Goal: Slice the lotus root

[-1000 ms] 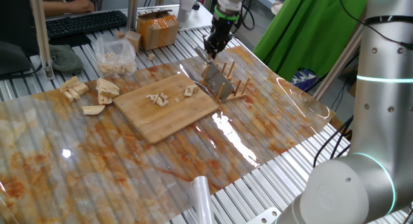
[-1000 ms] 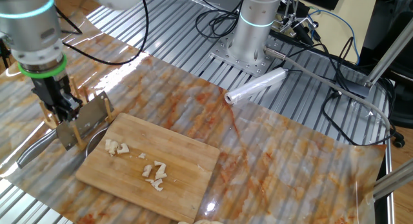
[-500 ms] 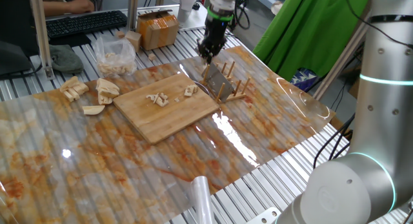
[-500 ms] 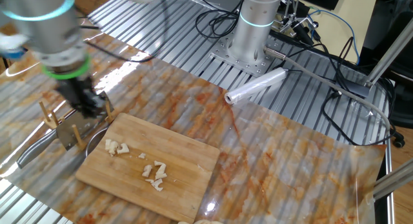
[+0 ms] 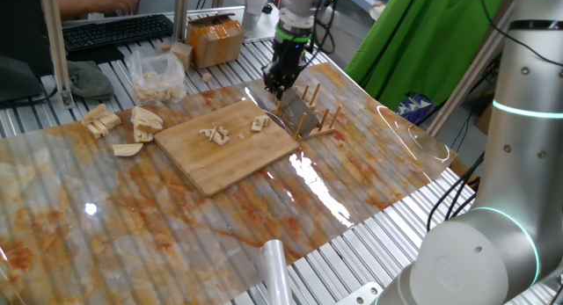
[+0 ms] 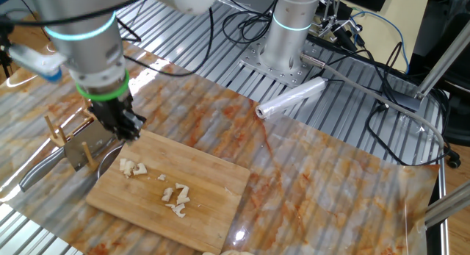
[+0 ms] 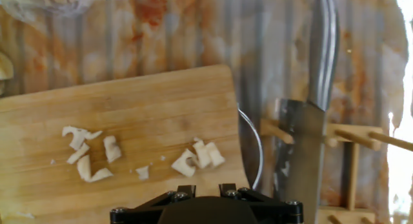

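Pincer [image 6: 129, 131] (grip state unclear, nothing visibly held) hangs over the board's corner, lotus root pieces [image 6: 133, 167] just beside.

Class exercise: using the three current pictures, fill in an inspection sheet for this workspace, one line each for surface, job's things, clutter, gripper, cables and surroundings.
Surface: glossy orange-brown marbled sheet over a ribbed metal table.
Job's things: rectangular wooden cutting board carrying small pale lotus root pieces; steel-bladed kitchen knife resting in a wooden peg rack beside the board; larger lotus root chunks off the board.
Clutter: clear plastic bag, cardboard box, roll of clear film.
Gripper: black two-finger gripper above the board's rack-side edge, nothing visibly held.
Cables: black cables around the arm's base.
Surroundings: green cloth, black keyboard.
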Available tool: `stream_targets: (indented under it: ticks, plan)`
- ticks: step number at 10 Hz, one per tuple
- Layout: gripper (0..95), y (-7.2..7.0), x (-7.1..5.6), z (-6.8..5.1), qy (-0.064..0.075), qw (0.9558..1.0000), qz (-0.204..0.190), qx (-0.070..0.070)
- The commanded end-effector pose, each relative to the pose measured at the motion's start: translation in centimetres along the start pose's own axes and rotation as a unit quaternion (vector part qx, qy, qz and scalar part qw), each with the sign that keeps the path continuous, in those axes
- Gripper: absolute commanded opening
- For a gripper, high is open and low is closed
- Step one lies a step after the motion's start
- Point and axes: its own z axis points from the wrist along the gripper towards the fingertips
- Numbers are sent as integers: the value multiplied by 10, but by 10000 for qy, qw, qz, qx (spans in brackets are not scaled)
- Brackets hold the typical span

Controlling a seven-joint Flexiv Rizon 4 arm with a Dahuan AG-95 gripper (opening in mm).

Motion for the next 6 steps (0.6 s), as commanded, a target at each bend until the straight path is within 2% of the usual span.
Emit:
stream_targets:
  ticks: [1, 6]
  plan:
    - [0, 6, 1, 3, 110, 9995, -305, -30]
    - [0, 14, 0, 7, 129, 9997, -228, -17]
